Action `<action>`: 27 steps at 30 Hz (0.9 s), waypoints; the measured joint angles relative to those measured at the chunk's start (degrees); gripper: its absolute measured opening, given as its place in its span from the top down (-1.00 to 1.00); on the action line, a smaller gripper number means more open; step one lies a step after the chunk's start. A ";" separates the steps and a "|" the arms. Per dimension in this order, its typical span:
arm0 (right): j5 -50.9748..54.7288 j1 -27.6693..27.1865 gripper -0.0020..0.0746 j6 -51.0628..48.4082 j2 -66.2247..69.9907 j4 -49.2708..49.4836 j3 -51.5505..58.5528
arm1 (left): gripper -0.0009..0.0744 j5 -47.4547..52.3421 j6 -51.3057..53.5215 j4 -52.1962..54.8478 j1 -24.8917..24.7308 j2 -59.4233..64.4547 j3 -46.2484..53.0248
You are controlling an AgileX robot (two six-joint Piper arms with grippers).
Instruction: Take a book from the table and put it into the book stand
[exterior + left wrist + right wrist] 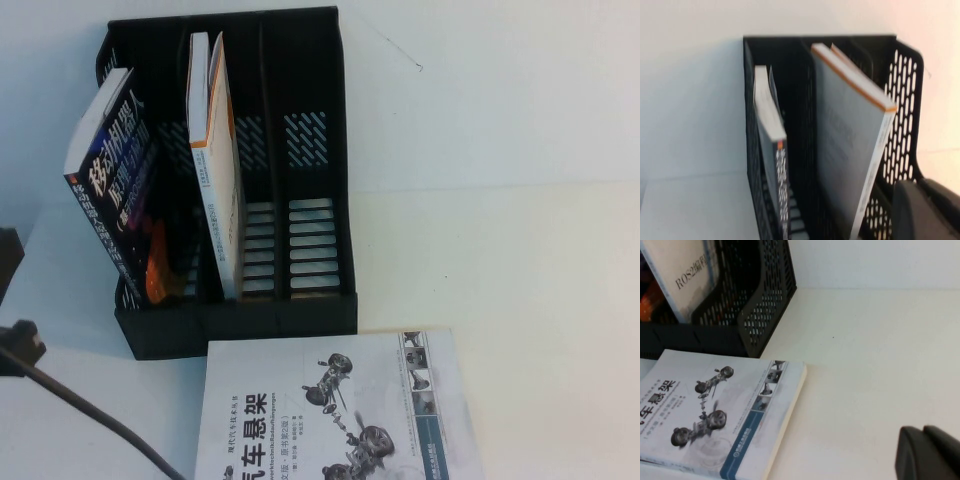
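Note:
A white book with a car-suspension picture (pixel 335 410) lies flat on the table in front of the black book stand (pixel 245 322); it also shows in the right wrist view (pixel 725 415). The stand holds two books: a dark one (pixel 115 190) leaning in the left slot and a white-and-orange one (pixel 222 190) upright in the middle slot. The right slot is empty. My left gripper (pixel 920 212) is shut and empty, beside the stand's perforated side wall (pixel 900 100). My right gripper (pixel 927 452) is shut and empty above bare table, right of the flat book. It is out of the high view.
A part of the left arm (pixel 20 345) and its black cable (pixel 100 420) show at the table's left edge. The white table (pixel 520 280) stretches to the right of the stand. A white wall stands behind the stand.

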 joint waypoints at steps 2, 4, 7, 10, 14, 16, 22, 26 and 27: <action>-0.28 0.00 0.93 0.00 -0.10 0.05 0.63 | 0.98 -1.19 0.00 0.00 0.00 -1.35 2.37; -0.38 0.00 0.93 0.00 -0.10 0.14 1.39 | 0.98 -1.73 0.00 0.00 0.00 -1.84 3.48; -0.51 0.00 0.93 0.00 -0.15 0.14 2.38 | 0.98 -2.37 0.00 0.10 0.00 -1.87 3.72; -0.64 0.00 0.93 0.00 -0.15 0.18 2.72 | 0.98 -2.37 0.00 0.10 0.00 -1.87 3.72; -0.99 0.00 0.93 -0.11 -0.15 0.27 2.79 | 0.98 -2.37 0.00 0.10 0.00 -1.87 3.72; -0.99 0.00 0.93 -0.11 -0.15 0.27 2.79 | 0.98 -2.37 0.00 0.10 0.00 -1.87 3.72; -0.99 -0.10 0.93 -0.11 -0.15 0.30 2.86 | 0.98 -2.10 0.00 0.10 0.16 -3.30 4.26; -1.09 -0.10 0.93 -0.11 -0.15 0.30 2.86 | 0.98 -1.34 0.45 1.47 4.59 -9.78 7.07; -1.09 -0.10 0.93 -0.11 -0.15 0.30 2.86 | 0.98 -1.10 1.13 2.17 6.06 -12.07 8.26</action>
